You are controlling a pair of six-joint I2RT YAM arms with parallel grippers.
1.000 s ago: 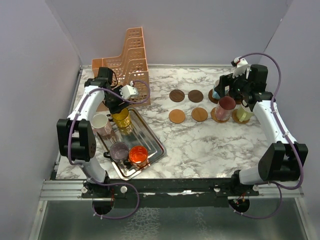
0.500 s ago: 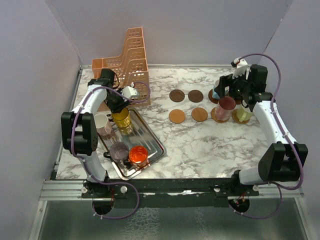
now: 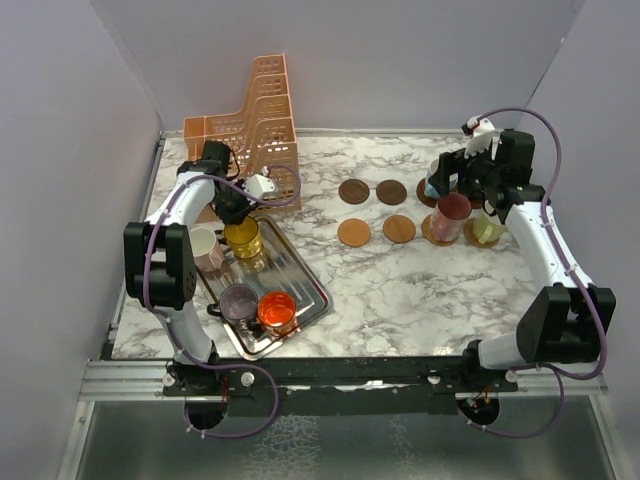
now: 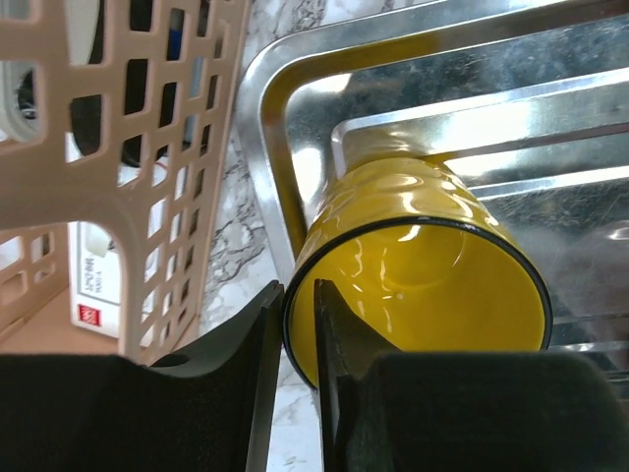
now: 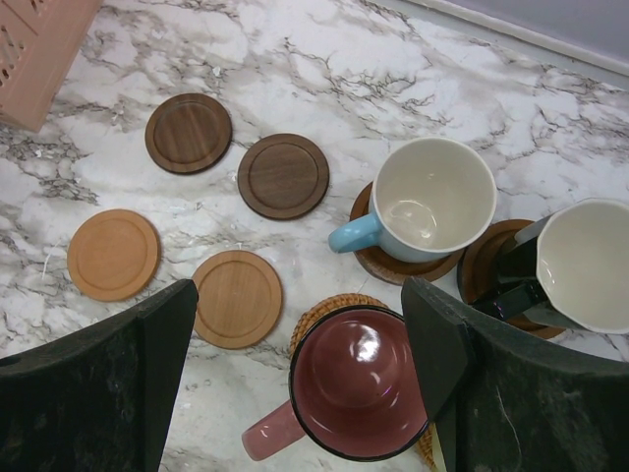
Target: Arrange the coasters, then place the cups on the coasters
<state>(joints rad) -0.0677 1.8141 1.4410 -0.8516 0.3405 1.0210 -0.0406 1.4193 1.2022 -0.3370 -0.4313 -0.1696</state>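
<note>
A yellow cup (image 3: 242, 238) (image 4: 423, 285) stands at the far end of the silver tray (image 3: 308, 278). My left gripper (image 3: 237, 214) (image 4: 298, 292) is part open around its rim, one finger inside and one outside. A grey-purple cup (image 3: 239, 300) and an orange cup (image 3: 277, 310) stand on the tray, and a white cup (image 3: 203, 243) is at its left edge. Several empty wooden coasters (image 5: 237, 298) (image 3: 353, 232) lie mid-table. My right gripper (image 5: 300, 300) (image 3: 458, 185) hangs open above a maroon-pink cup (image 5: 359, 393) on a woven coaster. A light blue cup (image 5: 432, 202) and a white cup (image 5: 590, 265) sit on dark coasters.
A peach plastic basket rack (image 3: 250, 140) (image 4: 118, 147) stands right behind the tray and close to my left gripper. The tray's raised rim (image 4: 265, 128) runs just beside the yellow cup. Walls close in the table at the left, back and right.
My left gripper's jaws have narrowed around the yellow cup's rim but still leave a gap, and the left arm shifted slightly. The right arm and the cups on the right have not moved.
</note>
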